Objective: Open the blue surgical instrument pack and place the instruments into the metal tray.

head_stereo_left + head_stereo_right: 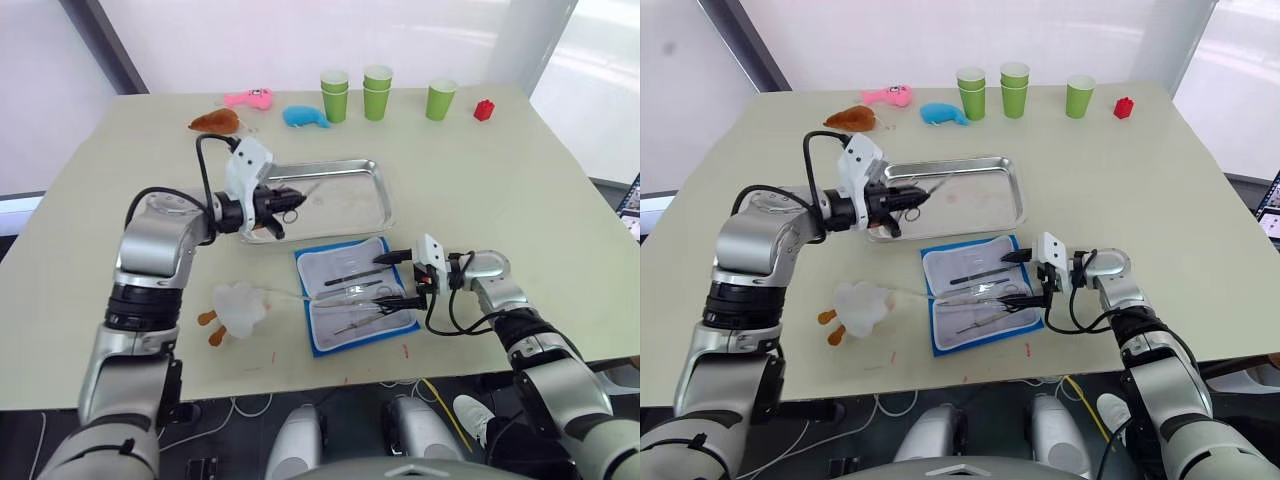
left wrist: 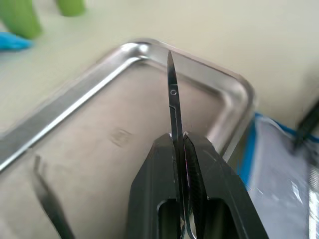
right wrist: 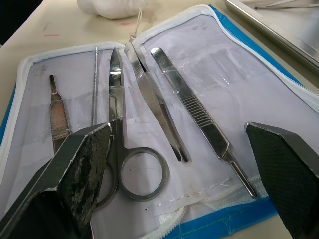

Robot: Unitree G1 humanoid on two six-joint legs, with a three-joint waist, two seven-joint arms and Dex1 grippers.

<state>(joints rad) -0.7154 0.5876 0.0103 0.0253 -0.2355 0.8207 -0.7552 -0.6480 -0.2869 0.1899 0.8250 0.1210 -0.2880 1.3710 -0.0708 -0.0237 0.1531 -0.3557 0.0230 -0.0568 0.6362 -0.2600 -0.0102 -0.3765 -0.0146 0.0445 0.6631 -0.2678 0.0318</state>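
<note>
Low in the frame, just right of centre, the blue surgical instrument pack (image 1: 352, 296) lies open flat on the pale table (image 1: 520, 190), its whitish lining facing up. Five instruments (image 3: 149, 107) rest in its clear sleeves in the right wrist view: one pair of ring-handled scissors, one pair of tweezers, one thin probe and two flat handles. At the pack's right edge the right gripper (image 1: 408, 277) hovers with its two black fingers spread wide, holding nothing.

Above the pack, in the middle of the frame, sits the metal tray (image 1: 372, 178). Over its left end the left gripper (image 1: 287, 207) has its fingers pressed tight on a pair of scissors (image 2: 173, 97), blades pointing out across the tray. One slim tool already lies on the tray floor.

Lower left of the pack is one white plush toy (image 1: 238, 309). Along the top edge stand three green cup stacks (image 1: 377, 91), three small plush toys (image 1: 304, 116) and one red block (image 1: 484, 110).
</note>
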